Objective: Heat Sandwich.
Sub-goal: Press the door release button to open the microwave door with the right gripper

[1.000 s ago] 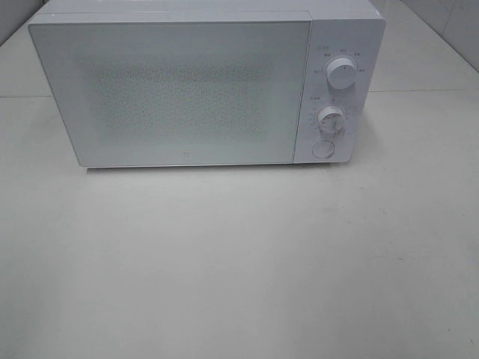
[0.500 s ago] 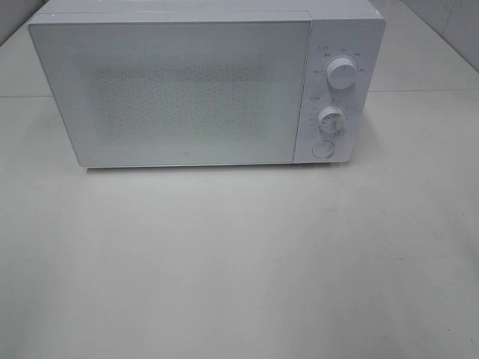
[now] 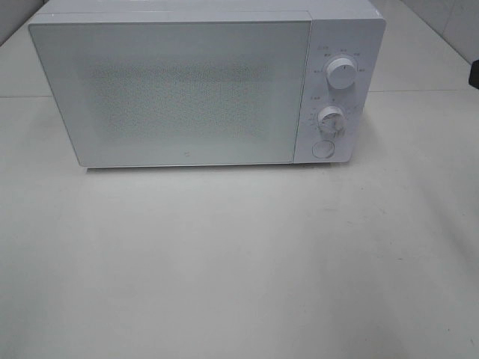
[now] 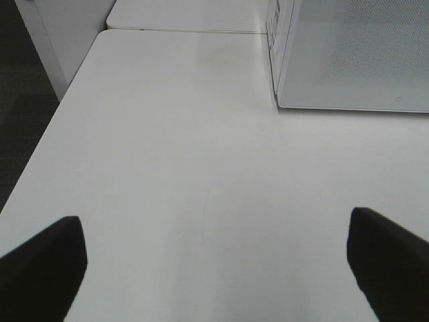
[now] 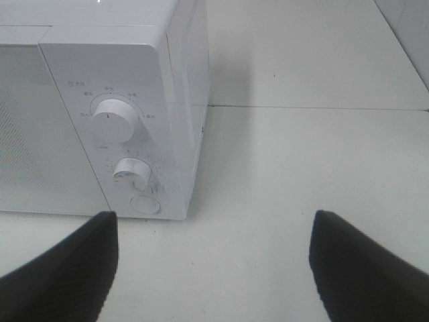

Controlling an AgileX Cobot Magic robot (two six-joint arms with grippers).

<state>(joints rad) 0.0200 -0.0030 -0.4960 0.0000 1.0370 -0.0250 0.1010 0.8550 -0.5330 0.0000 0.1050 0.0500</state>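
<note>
A white microwave stands at the back of the table with its door shut. The sandwich is out of view in every frame. My left gripper hovers open over bare table left of the microwave, nothing between its dark fingers. My right gripper is open too and holds nothing. It faces the control panel corner of the microwave, in line with the upper knob, the lower knob and the round button. A dark piece of the right arm shows at the exterior view's right edge.
On the panel in the exterior view are two knobs and a round button. The white table stretches in front of the microwave. The left wrist view shows the table's left edge with dark floor beyond.
A dark piece of the right arm has come into the exterior view at its right edge. The microwave has not moved.
</note>
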